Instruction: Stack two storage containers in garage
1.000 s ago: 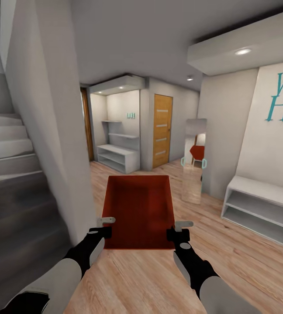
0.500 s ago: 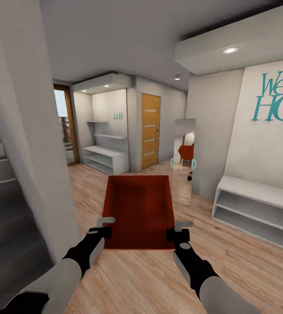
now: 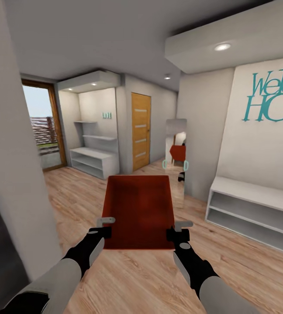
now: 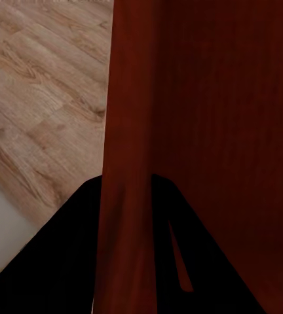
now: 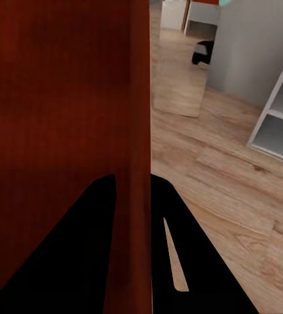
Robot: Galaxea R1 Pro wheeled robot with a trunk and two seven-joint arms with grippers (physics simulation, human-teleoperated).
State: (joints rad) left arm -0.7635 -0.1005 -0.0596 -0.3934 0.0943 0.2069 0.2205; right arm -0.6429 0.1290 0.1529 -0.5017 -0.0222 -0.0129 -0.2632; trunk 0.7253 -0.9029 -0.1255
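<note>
Red-orange bin (image 3: 138,209) held up in front of me over the hallway's wood floor (image 3: 255,270).
My left gripper (image 3: 106,226) clamps its left wall, my right gripper (image 3: 179,229) its right wall.

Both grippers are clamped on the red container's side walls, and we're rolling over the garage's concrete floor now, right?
Not concrete: the head view shows light wood plank floor, in a hallway with an orange door. The rest holds: the left gripper and right gripper each pinch a side wall of the container.
</note>
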